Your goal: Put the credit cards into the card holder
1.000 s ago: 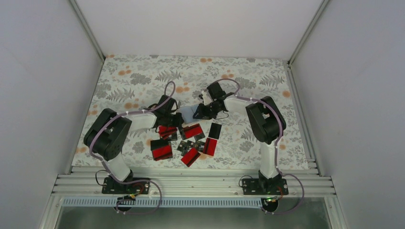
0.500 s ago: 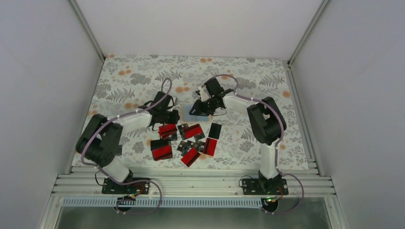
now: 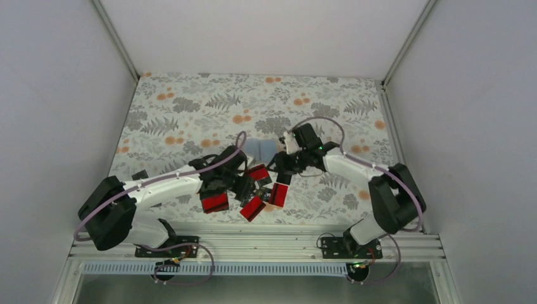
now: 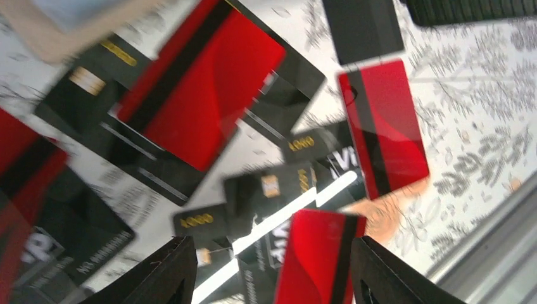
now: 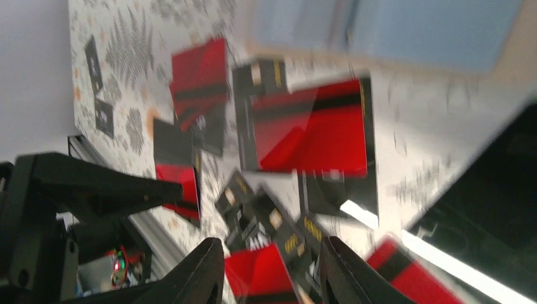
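Card-picking stage: the left gripper and the right gripper both hover released and empty just above the scattered credit cards, with the open card holder lying just ahead of both, seemingly unfilled though blurred; next, one must pinch a single card's edge.

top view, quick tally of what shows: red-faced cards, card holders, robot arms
red-faced cards: 4 in sight; more may lie hidden under the left arm
card holder: 1, lying open
robot arms: 2, the left arm and the right arm
total: 7
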`<control>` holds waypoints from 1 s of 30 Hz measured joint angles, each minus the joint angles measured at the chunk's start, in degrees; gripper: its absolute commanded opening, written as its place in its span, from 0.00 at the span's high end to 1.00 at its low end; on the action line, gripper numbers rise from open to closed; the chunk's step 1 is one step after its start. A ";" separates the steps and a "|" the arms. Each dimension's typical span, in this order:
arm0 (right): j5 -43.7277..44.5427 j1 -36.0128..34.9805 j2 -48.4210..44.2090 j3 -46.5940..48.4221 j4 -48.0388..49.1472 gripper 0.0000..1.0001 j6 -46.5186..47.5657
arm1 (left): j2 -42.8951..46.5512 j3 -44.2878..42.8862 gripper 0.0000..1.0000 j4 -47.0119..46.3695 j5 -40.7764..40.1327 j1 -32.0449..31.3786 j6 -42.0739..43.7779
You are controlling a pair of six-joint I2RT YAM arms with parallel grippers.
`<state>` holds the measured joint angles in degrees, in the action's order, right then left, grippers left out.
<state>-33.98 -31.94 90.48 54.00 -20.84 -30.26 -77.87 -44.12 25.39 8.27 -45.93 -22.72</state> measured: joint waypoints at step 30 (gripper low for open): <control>2.95 -15.30 -25.24 -29.27 7.48 0.47 -21.16 | -5.70 7.87 0.51 -10.54 -9.64 -20.46 -15.58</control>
<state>-31.03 -47.24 65.23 24.73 -13.37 -51.42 -83.57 -36.25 14.85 -1.37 -66.39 -38.30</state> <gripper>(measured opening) 0.528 0.492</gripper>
